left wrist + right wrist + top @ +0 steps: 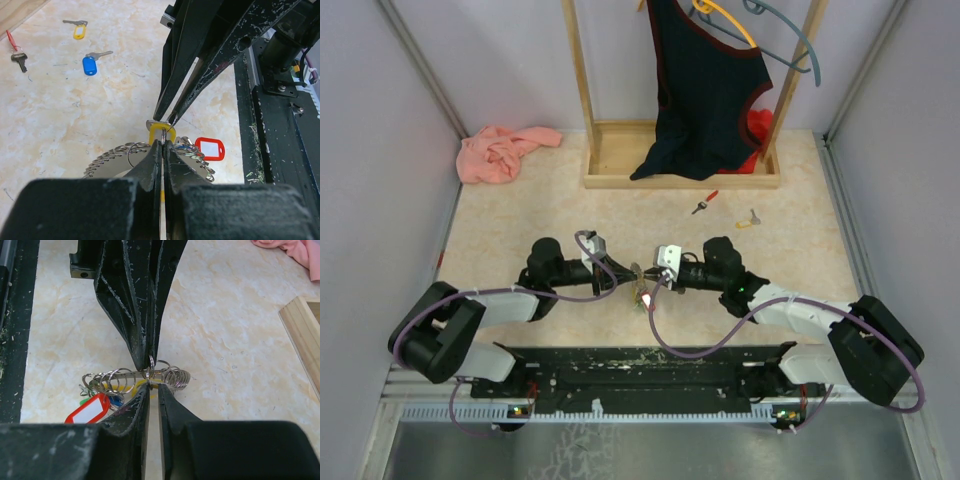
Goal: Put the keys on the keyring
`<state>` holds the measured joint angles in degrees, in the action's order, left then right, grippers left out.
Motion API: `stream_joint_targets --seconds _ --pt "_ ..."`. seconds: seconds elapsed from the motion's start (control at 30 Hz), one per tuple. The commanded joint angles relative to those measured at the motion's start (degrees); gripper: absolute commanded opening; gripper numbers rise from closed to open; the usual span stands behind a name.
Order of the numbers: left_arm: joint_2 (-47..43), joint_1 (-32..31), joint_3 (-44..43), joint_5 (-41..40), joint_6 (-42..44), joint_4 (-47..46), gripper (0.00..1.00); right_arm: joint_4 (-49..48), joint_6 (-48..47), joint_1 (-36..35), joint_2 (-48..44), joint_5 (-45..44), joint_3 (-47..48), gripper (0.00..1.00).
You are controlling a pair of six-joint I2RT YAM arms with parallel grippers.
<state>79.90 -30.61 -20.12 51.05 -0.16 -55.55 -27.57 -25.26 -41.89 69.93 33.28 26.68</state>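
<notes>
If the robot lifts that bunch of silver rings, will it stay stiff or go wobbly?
Probably stiff: the keyring looks like many loose wire loops strung along a rigid metal hoop, so it should keep its shape where the left pincer pinches it. Its red tag would likely dangle and swing. Pushed, it would probably slide, not roll.

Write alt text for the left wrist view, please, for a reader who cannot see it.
The left gripper, shut, pinches the keyring at a silver metal part; the right gripper, tips slightly parted, faces it from the opposite side. A red tag sits beside it, and three loose keys lie farther off on the beige table.
</notes>
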Motion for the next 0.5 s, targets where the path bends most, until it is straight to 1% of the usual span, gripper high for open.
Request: stream_joint_targets --seconds 0.0,0.47 --pt "-1.49 -0.33 -1.36 0.82 1.42 0.53 0.01 -2.8 0.56 -0.14 -0.26 1.22 2.55 0.14" --pt "-2.03 -0.59 -2.02 0.9 0.95 1.4 0.01 -1.62 0.12 -0.13 0.54 3.0 3.63 0.19"
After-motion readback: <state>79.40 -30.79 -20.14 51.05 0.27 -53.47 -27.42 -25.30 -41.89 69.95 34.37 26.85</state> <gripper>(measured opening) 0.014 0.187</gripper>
